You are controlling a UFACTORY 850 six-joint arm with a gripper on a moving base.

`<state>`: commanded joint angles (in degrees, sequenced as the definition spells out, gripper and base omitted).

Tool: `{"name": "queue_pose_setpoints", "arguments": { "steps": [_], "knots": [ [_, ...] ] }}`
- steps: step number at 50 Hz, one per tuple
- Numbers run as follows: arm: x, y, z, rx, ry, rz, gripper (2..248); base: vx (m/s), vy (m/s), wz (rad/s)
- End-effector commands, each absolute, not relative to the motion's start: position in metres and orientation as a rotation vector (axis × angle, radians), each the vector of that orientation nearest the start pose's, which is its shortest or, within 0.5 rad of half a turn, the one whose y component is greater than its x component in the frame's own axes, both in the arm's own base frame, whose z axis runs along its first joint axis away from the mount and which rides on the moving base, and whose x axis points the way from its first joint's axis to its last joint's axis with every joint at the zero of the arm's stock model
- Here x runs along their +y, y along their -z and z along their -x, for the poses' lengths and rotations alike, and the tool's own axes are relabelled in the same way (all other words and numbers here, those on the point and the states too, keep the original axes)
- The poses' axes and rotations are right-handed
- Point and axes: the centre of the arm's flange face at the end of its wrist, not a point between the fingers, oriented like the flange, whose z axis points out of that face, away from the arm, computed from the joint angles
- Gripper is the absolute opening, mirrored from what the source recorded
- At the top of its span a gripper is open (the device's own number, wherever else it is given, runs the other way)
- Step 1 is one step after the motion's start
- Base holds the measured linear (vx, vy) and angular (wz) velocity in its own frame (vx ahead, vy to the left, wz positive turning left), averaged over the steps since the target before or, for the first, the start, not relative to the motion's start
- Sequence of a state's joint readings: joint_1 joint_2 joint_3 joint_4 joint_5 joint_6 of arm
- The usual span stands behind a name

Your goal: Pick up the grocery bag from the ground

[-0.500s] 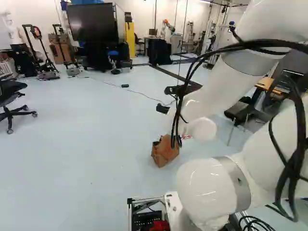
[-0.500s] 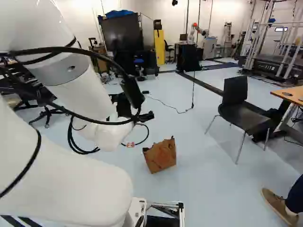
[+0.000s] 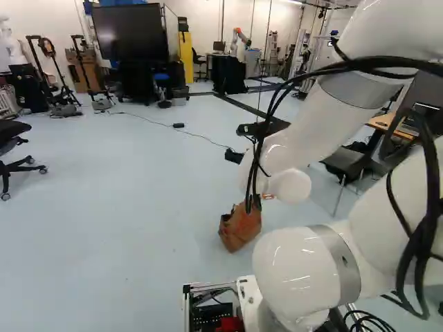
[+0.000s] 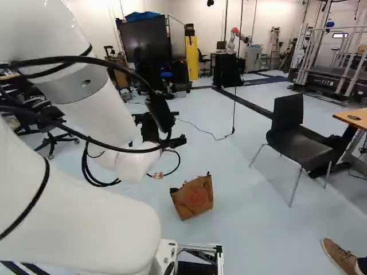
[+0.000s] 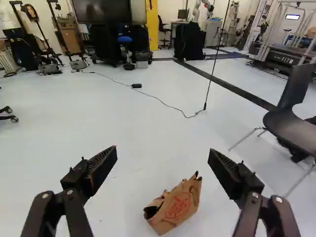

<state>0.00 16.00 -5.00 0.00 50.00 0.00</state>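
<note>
Brown paper bag (image 5: 175, 206) sits nearer on the floor (image 5: 113, 123): the base (image 3: 209, 315) has rolled forward; the claw (image 5: 163, 149), spread apart, probably lowers next.

Pale floor (image 3: 104, 221), white wall (image 4: 264, 14), dark screen (image 3: 131, 33), black chair (image 4: 295, 146) (thin-legged)

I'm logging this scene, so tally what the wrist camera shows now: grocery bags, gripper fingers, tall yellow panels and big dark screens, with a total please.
Grocery bag: 1
Gripper fingers: 2
Tall yellow panel: 1
Big dark screen: 1
Total: 5
</note>
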Motion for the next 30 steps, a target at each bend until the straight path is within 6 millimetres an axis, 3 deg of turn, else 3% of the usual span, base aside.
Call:
{"name": "queue_pose_setpoints", "arguments": {
  "steps": [4, 5, 11, 30],
  "knots": [
    [0.000, -0.366, -0.270, 0.000, 1.824, 2.558, 247, 0.255, -0.004, -0.029],
    [0.000, -0.367, -0.281, 0.000, 1.818, 2.562, 247, 0.269, 0.009, -0.030],
    [0.000, -0.368, -0.292, 0.000, 1.812, 2.566, 247, 0.093, 0.003, -0.016],
    [0.000, -0.370, -0.327, 0.001, 1.784, 2.586, 247, -0.003, -0.001, -0.003]
  ]
}}
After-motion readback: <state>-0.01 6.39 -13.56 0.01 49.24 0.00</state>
